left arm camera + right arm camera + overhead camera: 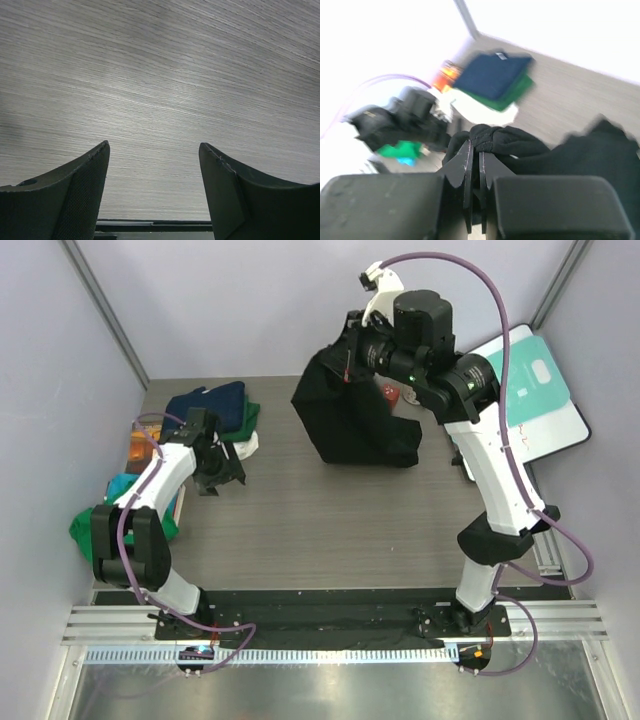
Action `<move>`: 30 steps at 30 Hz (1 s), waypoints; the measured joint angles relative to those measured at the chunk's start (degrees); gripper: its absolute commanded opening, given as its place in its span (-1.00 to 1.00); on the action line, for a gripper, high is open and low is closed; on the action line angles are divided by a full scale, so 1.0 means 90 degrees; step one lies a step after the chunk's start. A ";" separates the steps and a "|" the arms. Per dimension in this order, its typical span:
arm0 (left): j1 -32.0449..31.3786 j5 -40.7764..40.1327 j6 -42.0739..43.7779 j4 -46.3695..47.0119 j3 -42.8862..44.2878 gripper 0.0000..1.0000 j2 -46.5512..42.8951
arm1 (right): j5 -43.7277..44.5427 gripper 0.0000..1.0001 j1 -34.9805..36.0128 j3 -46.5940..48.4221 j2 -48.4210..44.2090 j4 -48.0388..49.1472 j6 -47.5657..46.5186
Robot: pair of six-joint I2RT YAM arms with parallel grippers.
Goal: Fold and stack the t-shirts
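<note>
My right gripper (345, 358) is shut on a bunched edge of the black t-shirt (350, 420) and holds it lifted, its lower part resting on the table at the back middle. In the right wrist view the jaws (476, 150) pinch the black cloth (520, 145). A folded navy t-shirt (215, 403) lies on a green one (250, 418) at the back left; both show in the right wrist view (492, 75). More green and teal cloth (95, 520) lies at the left edge. My left gripper (218, 480) is open and empty over bare table (155, 165).
A teal-and-white flat board (535, 390) leans at the back right. A small brown picture book (140, 448) lies at the left by the shirts. White cloth (243, 447) peeks under the folded pile. Grey walls close in the back and sides.
</note>
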 measured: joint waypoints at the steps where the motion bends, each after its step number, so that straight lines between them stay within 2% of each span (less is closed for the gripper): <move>1: 0.0000 0.0000 -0.0002 -0.0002 -0.0017 0.45 -0.0029 | -0.0151 -0.98 0.0000 0.0066 0.0024 0.0185 0.0061; 6: 0.0000 0.0002 -0.0017 0.0058 -0.0255 0.45 -0.0187 | -0.0495 -0.98 -0.0044 0.0051 -0.0301 0.1195 0.0357; 11: 0.0000 0.0070 -0.0056 0.0073 -0.0432 0.45 -0.0226 | -0.0738 -0.98 -0.0177 -0.0199 -0.1071 0.1965 0.0721; 19: 0.0000 0.0119 -0.0056 0.0151 -0.0425 0.45 -0.0223 | -0.0782 -0.98 -0.0636 -0.0090 -0.1603 0.2446 0.0988; 26: 0.0000 0.0172 -0.0058 0.0175 -0.0423 0.45 -0.0209 | -0.1231 -0.98 -0.0850 -0.1086 -0.1647 0.2640 0.1450; 30: 0.0000 0.0170 -0.0056 0.0185 -0.0423 0.45 -0.0202 | -0.1382 -0.97 -0.0877 -0.1336 -0.1207 0.2387 0.1598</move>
